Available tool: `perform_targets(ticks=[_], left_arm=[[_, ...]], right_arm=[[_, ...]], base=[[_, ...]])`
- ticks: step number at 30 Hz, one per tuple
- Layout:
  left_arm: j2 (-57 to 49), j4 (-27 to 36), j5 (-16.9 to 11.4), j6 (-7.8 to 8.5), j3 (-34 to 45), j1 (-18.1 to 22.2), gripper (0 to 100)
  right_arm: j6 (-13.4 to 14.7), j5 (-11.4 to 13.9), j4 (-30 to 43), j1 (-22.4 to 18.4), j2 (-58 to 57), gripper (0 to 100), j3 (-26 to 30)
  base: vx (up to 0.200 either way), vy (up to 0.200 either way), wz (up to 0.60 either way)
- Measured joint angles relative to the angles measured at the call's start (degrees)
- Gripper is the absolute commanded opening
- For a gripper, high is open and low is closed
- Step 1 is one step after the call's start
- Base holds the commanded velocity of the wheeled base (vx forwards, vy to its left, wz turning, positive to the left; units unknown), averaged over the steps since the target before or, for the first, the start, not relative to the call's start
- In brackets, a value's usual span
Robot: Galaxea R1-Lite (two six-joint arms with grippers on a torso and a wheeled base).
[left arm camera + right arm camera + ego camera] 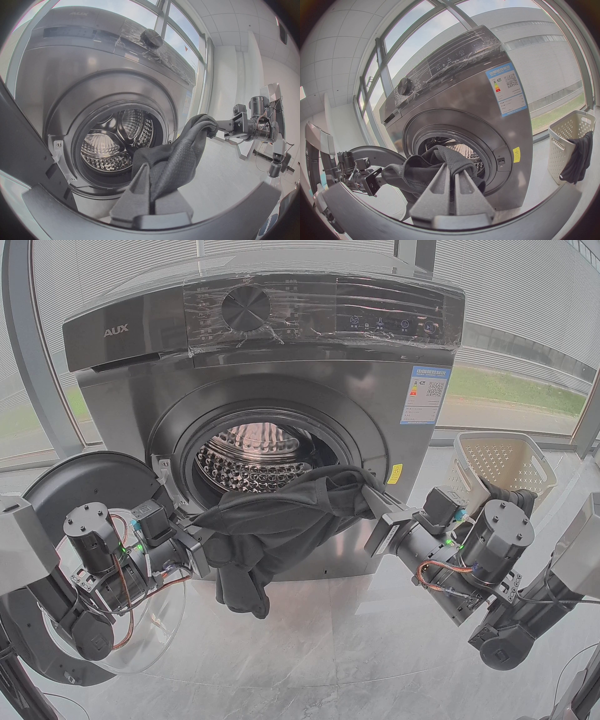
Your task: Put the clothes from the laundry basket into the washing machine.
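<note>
Garment (275,521), black, one item, was held stretched between both pincers directly before the open mouth of the washing machine (125,396), its upper edge level with the lip of the steel drum (256,452) and a loose fold hanging toward the floor (350,646). The left gripper (150,178) was closed tight on one end of the garment, beside the swung-open door (81,484); the right gripper (451,176) was pinched on the opposite end, at the right side of the opening. The laundry basket (500,459), pale and perforated, stood on the floor to the right of the machine, by the window, with a second dark garment (578,159) draped over its rim.
</note>
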Motion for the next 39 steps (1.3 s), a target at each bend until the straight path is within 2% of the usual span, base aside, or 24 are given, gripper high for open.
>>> perform_targets(ticks=[14, 15, 30, 39], left_arm=[[-2.3, 0.0, -0.1, 0.38, 1.1, -0.5, 0], [-2.3, 0.0, -0.1, 0.38, 1.1, -0.5, 0], [-3.0, 0.0, -0.1, 0.38, 0.6, -0.7, 0], [-3.1, 0.0, -0.1, 0.44, 0.6, -1.0, 0]], right_arm=[[0.7, -0.3, -0.1, -0.1, -0.3, 0, 0.2], [0.8, -0.3, -0.2, -0.1, -0.4, 100, 0.3], [1.0, -0.6, 0.0, -1.2, 0.4, 100, 1.0], [0.8, -0.3, 0.0, -0.5, 1.5, 100, 3.6]], base=[[0.000, 0.000, 0.00], [0.000, 0.000, 0.00], [0.000, 0.000, 0.00], [0.000, 0.000, 0.00]])
